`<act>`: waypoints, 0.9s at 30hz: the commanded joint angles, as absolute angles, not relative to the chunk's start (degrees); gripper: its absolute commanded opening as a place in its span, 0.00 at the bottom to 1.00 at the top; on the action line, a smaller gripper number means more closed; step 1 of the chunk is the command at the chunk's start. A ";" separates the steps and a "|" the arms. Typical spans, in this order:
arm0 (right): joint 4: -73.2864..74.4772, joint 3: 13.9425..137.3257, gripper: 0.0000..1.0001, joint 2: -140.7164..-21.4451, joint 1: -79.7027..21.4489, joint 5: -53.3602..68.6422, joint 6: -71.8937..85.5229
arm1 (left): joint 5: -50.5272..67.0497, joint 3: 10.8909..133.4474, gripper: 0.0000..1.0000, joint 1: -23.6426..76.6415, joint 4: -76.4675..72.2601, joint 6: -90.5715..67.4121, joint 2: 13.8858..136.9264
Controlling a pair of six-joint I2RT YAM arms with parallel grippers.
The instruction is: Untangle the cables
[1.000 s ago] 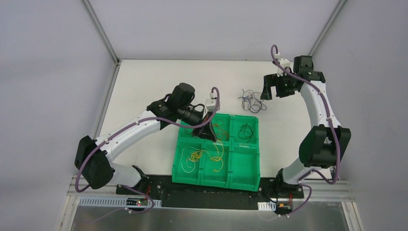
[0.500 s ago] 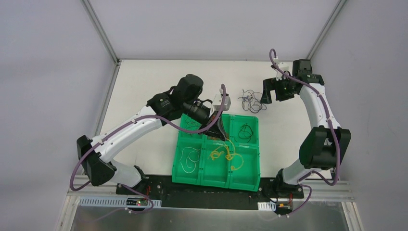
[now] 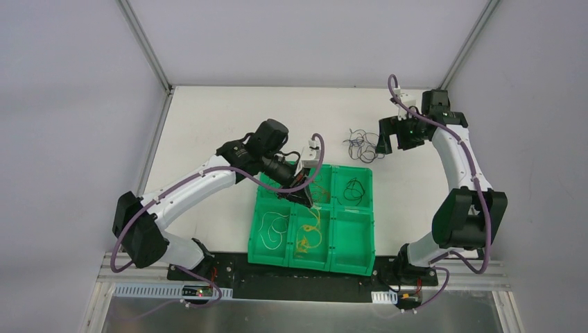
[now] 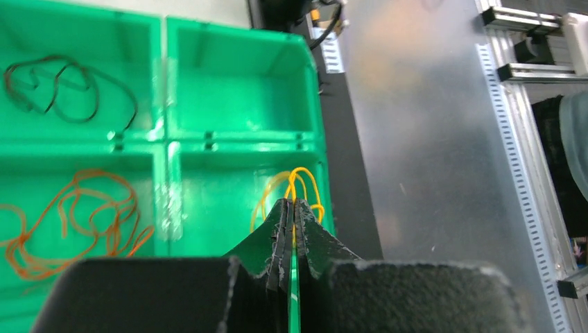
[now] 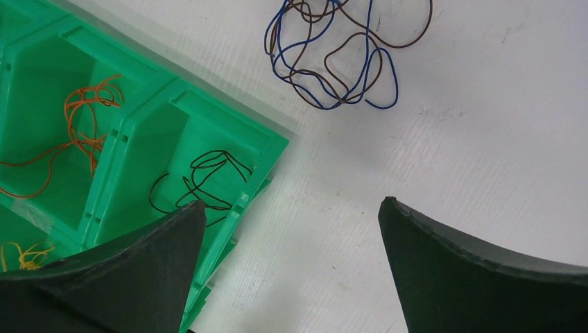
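Note:
A tangle of blue and brown cables (image 3: pixel 362 146) lies on the white table behind the green tray (image 3: pixel 368 208); it also shows in the right wrist view (image 5: pixel 333 62). My left gripper (image 3: pixel 305 201) is shut on a yellow cable (image 4: pixel 299 182), which hangs into the tray's front middle compartment (image 3: pixel 308 236). An orange cable (image 4: pixel 69 215) and a black cable (image 4: pixel 62 83) lie in separate compartments. My right gripper (image 5: pixel 291 208) is open and empty, above the table just right of the tangle.
The tray has six compartments. A white cable (image 3: pixel 272 227) lies in the front left one. The black cable (image 5: pixel 201 180) is in the back right one, the orange cable (image 5: pixel 83 132) in the back middle. A black base strip (image 3: pixel 305 274) runs along the near edge.
My left gripper swung right and then back left with the yellow cable, which now hangs over the front middle compartment. The right gripper drifted slightly and stayed open.

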State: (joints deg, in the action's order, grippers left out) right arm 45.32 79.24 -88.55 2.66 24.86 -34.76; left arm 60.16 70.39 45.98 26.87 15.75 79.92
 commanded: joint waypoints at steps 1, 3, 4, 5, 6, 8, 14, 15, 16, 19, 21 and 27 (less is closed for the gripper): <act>45.04 78.94 0.99 -85.48 2.61 25.35 -35.94 | 59.05 69.23 0.00 42.16 28.22 22.85 77.73; 45.08 79.09 0.99 -85.94 2.64 25.55 -35.84 | 56.25 69.03 0.00 42.14 29.52 26.00 78.42; 45.08 79.10 0.99 -86.20 2.64 25.56 -35.67 | 54.92 68.78 0.00 42.29 29.75 27.06 78.88; 45.09 79.12 0.99 -86.50 2.64 25.57 -35.68 | 53.62 68.56 0.00 42.72 29.79 27.89 79.35; 45.16 79.18 1.00 -86.78 2.64 25.58 -35.58 | 52.26 68.37 0.00 43.31 29.79 28.47 79.82; 45.17 79.19 0.99 -87.34 2.64 25.65 -35.55 | 50.35 67.95 0.00 44.71 29.84 28.93 80.78; 47.34 80.45 0.97 -90.65 2.64 27.87 -35.73 | 52.40 67.62 0.34 46.94 32.30 31.42 80.72; 47.90 80.97 0.95 -91.82 2.52 28.39 -36.02 | 52.12 68.24 0.44 47.01 32.80 31.68 80.15; 48.30 81.64 0.94 -93.14 2.22 28.20 -35.91 | 51.39 68.97 0.52 46.97 33.18 31.50 79.50; 48.47 84.41 0.90 -97.98 0.65 26.16 -35.77 | 50.16 71.66 0.64 45.96 34.22 30.41 78.23; 47.07 86.21 0.88 -102.25 0.10 24.47 -35.42 | 51.69 73.99 0.67 43.82 34.28 26.96 78.17; 41.14 92.88 0.86 -113.54 -4.50 21.12 -32.84 | 54.35 81.41 0.71 33.15 34.21 18.86 82.01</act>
State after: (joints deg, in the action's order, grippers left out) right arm 44.51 87.55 -109.71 -1.85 22.57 -34.72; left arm 51.79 76.47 37.74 33.85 23.83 81.17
